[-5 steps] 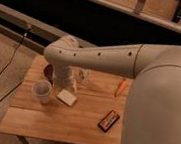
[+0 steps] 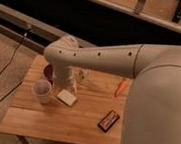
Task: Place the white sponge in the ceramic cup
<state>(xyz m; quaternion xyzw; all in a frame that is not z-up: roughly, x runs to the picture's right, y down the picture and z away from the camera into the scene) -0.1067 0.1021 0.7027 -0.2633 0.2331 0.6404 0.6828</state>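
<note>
Half a second on, nothing has shifted. My gripper hangs well above the wooden table, over the white sponge, which lies flat beside the ceramic cup and, I judge, is not yet picked. I cannot tell the gripper's state. My count is one sponge, one cup, one maroon bowl, one clear glass, one black block and one orange item.

No words or numbers can be read anywhere. The black packet on the table carries red markings (none legible as letters). The gripper hangs well above the table, just behind the sponge, beside the cup.
</note>
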